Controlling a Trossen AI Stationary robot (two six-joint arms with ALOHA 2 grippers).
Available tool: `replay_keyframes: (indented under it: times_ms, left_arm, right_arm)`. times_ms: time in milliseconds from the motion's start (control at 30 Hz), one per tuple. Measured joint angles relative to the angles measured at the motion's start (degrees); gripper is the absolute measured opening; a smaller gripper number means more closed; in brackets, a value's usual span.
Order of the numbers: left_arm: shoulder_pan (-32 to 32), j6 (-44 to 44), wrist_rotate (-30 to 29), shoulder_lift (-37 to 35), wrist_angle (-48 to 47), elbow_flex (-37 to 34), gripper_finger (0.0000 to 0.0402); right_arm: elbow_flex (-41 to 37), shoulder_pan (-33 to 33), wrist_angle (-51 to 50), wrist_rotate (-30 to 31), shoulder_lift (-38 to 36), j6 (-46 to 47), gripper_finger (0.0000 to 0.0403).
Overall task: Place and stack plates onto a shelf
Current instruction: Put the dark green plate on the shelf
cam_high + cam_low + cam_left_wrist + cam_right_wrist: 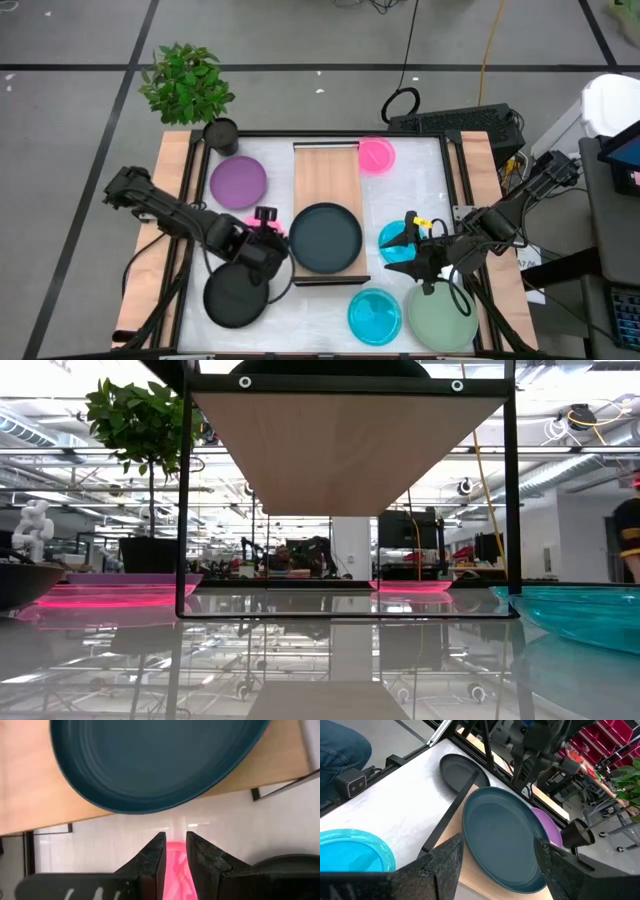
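Observation:
The light-wood shelf (325, 175) stands mid-table on a thin black frame, and a dark teal plate (325, 238) lies flat on its near end. My left gripper (272, 235) is just left of the shelf, pointing at it, nearly shut above a pink plate (249, 223). My right gripper (402, 243) hovers open above a cyan plate (392, 238) right of the shelf, touching nothing. On the table lie a purple plate (238, 182), a second pink plate (377, 155), a black plate (237, 295), another cyan plate (375, 315) and a sage-green plate (442, 318). My left gripper has nothing in the narrow gap between its two fingers (152, 857). They come from the table's left, slanting down toward the shelf. The gripper hides part of the pink plate, which lies on the table.
A potted plant (188, 85) with its black pot (220, 133) stands at the far left corner. Wooden side rails (172, 190) border the table. A person's jeans-clad leg (340, 750) shows beyond the table in the right wrist view. The shelf's far half is bare wood.

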Motion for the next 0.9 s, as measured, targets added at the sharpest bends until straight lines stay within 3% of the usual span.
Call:
replay_keyframes:
  times_ms: [200,400,900]
  left_arm:
    - [1.87,-3.77,-1.14,0.00,1.65,-3.56,0.0081]
    - [2.61,0.63,-1.88,0.00,8.77,-5.33,0.0081]
    - [3.20,1.21,-3.06,0.00,11.73,-5.34,0.0081]
  right_arm:
    - [0.00,0.00,-0.03,0.00,0.00,0.00,0.0223]
    - [0.00,-0.03,-0.03,0.02,0.00,-0.02,0.0223]
    - [-0.02,-0.04,-0.05,0.02,0.17,1.51,0.0223]
